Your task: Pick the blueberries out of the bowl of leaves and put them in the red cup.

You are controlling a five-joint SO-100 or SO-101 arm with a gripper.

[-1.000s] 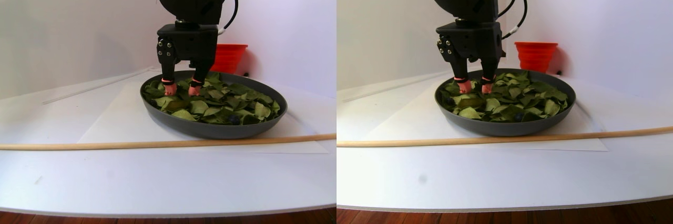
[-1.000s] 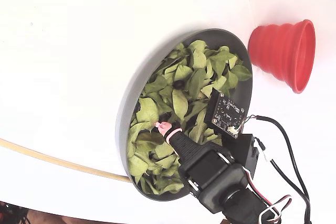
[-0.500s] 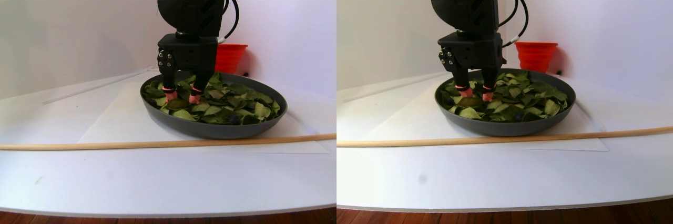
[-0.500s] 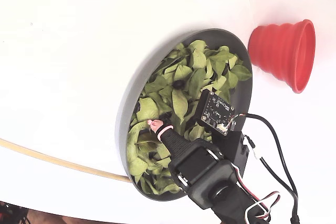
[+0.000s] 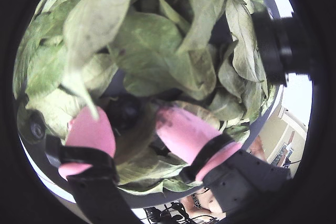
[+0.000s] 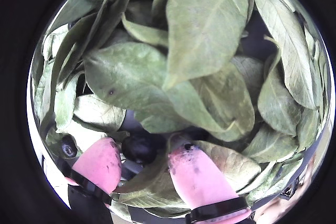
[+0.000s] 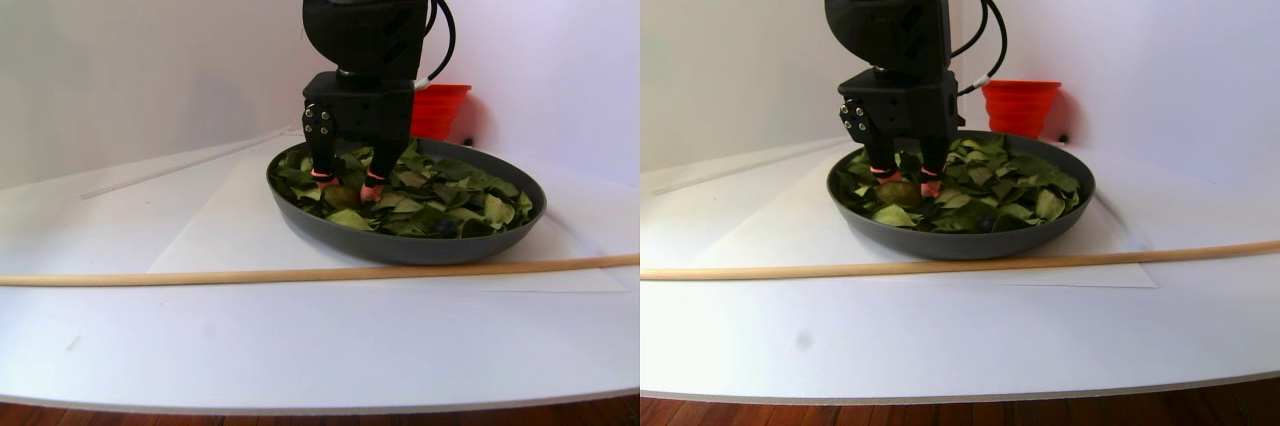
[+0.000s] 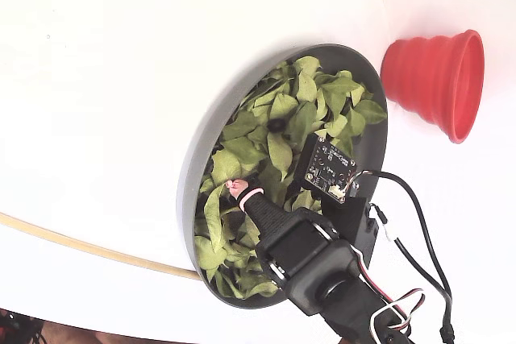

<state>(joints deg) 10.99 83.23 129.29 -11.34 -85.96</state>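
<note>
The dark grey bowl [image 7: 420,246] [image 8: 196,168] is filled with green leaves [image 6: 205,30] [image 8: 278,151]. My gripper [image 6: 143,142] [image 7: 348,186] is open, its pink fingertips [image 5: 181,129] pushed down among the leaves near the bowl's left side in the stereo pair view. One dark blueberry [image 6: 139,148] [image 5: 123,114] lies between the two fingertips, and they are not closed on it. A second blueberry [image 6: 67,146] sits just outside the left fingertip, and a third [image 8: 276,125] shows among the leaves. The red cup [image 7: 438,109] [image 8: 435,78] stands beyond the bowl.
A thin wooden rod [image 7: 300,272] [image 8: 81,247] lies across the white table in front of the bowl. A white sheet [image 7: 210,226] lies under the bowl. The arm's body and cables [image 8: 403,223] hang over the bowl's near half in the fixed view.
The gripper has stayed low among the leaves, shifting slightly along the bowl. Some leaves around the fingertips have been pushed aside.
</note>
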